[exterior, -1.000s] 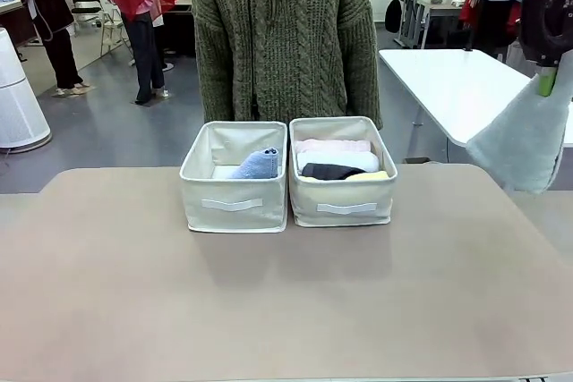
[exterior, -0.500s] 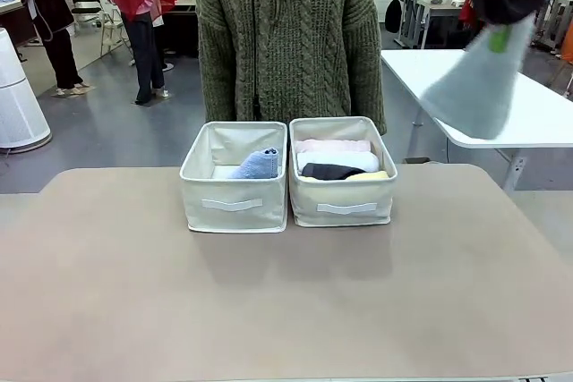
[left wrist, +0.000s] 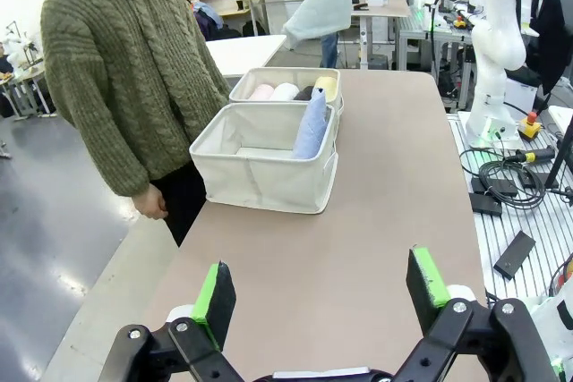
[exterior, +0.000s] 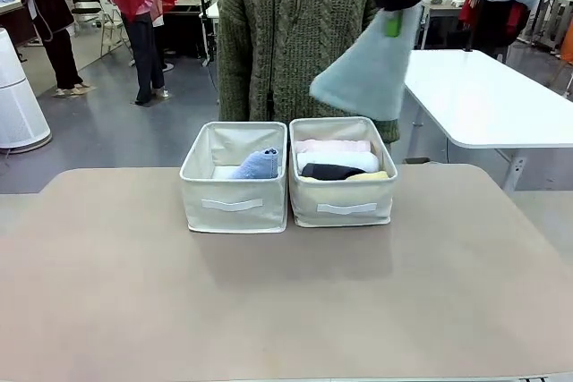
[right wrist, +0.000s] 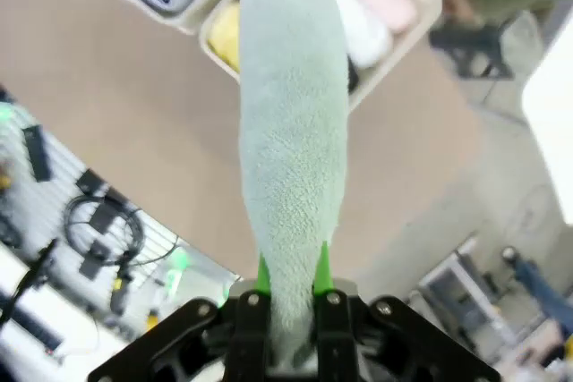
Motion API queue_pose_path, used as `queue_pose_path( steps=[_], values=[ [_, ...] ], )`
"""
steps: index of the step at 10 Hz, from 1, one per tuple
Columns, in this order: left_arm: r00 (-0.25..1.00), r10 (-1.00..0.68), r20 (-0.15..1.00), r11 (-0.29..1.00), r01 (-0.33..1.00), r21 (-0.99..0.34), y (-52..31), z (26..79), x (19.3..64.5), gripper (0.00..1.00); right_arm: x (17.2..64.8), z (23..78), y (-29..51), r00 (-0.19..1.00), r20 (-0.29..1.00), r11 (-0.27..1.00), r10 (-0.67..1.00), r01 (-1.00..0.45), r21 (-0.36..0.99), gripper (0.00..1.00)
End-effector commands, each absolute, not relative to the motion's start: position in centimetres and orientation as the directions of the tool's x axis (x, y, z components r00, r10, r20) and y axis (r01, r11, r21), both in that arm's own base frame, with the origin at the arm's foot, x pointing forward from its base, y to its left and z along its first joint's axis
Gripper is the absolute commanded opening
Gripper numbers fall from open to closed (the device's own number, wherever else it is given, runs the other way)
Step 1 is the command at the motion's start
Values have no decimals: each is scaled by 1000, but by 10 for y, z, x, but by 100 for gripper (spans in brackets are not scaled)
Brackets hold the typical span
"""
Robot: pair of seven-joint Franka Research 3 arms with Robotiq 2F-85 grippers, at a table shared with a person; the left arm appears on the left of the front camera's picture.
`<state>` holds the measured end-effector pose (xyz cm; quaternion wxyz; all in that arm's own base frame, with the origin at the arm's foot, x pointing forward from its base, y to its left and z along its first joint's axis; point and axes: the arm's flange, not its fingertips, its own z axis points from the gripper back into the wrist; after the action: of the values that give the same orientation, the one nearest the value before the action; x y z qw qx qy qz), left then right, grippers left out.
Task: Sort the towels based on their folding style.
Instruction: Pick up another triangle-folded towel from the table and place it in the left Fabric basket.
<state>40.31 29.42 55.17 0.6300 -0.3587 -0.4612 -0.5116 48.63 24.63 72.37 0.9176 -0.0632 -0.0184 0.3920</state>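
My right gripper point(exterior: 394, 17) hangs high above the right bin, shut on the tip of a pale grey-blue cone-folded towel point(exterior: 365, 73) that dangles free; the same grey-blue towel point(right wrist: 291, 158) runs up between the green pads in the right wrist view. A light blue cone towel point(exterior: 258, 164) stands in the left bin point(exterior: 233, 206). Rolled pink point(exterior: 331, 145), white point(exterior: 338, 160), dark grey point(exterior: 329, 172) and pale yellow point(exterior: 369, 176) towels lie in the right bin point(exterior: 345, 207). My left gripper point(left wrist: 318, 297) is open and empty, high over the table's near end, far from the bins.
A person in an olive knit sweater point(exterior: 286, 33) stands close behind the bins. A white table point(exterior: 488, 100) is at the back right. The beige tabletop point(exterior: 286, 301) in front of the bins is bare.
My right gripper has swung the grey-blue towel from the far right edge up and leftward, to above the right bin. The person shifted slightly right. The left arm is still.
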Motion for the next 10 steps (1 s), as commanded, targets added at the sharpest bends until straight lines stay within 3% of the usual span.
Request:
queue_pose_path(
  steps=[1, 4, 5, 9, 10],
  values=[
    [50, -315, 948, 224, 974, 23, 295, 553, 401, 100, 507, 733, 268, 651, -41, 635, 758, -750, -187, 18],
    [50, -315, 948, 224, 974, 23, 295, 553, 401, 100, 508, 721, 295, 604, 40, 592, 796, -765, -254, 18],
    [50, -315, 948, 224, 974, 23, 295, 553, 401, 100, 504, 706, 288, 629, -14, 618, 777, -767, -173, 18],
    [50, -315, 948, 224, 974, 23, 295, 553, 401, 100, 506, 705, 292, 625, -8, 612, 781, -767, -192, 18],
    [50, -315, 948, 224, 974, 23, 295, 553, 401, 100, 508, 702, 300, 517, 18, 505, 856, -827, -247, 18]
  ],
)
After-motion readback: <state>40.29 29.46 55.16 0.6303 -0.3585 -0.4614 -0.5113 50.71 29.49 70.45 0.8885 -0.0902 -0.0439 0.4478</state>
